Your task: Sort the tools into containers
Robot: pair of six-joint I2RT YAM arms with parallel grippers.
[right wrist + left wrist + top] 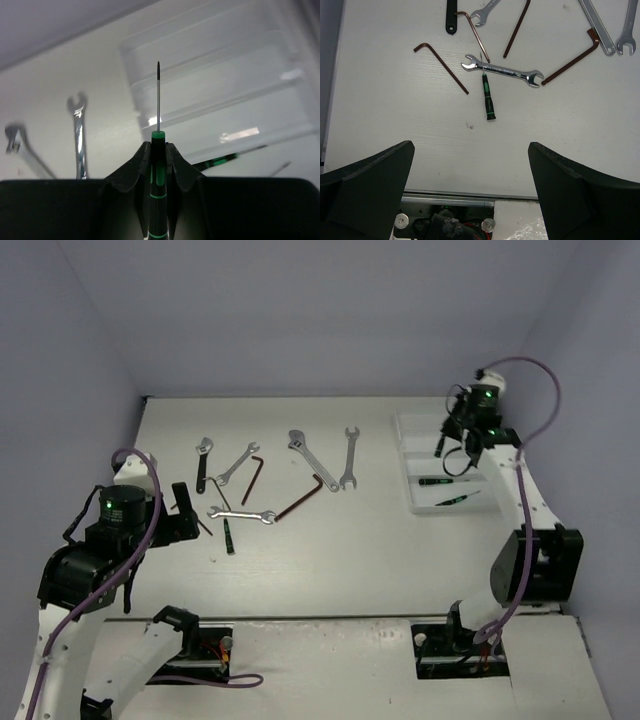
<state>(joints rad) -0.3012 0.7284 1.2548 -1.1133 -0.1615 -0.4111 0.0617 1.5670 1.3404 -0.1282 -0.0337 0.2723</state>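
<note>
My right gripper (447,447) hangs over the white tray (410,432), shut on a black-and-green screwdriver (158,165) whose thin shaft points at the tray's compartments (225,65). Two more screwdrivers (432,481) lie in the tray's near compartments. My left gripper (185,512) is open and empty above the table's left side. Ahead of it (470,170) lie a silver open-end wrench (502,70), a screwdriver (488,97) and brown hex keys (442,62). Further wrenches (305,453) and hex keys (305,500) are spread across the table's middle.
An open-end wrench (350,457) lies just left of the tray and also shows in the right wrist view (79,135). An adjustable wrench (204,455) with a dark handle lies at the far left. The table's near edge (470,195) runs under my left fingers.
</note>
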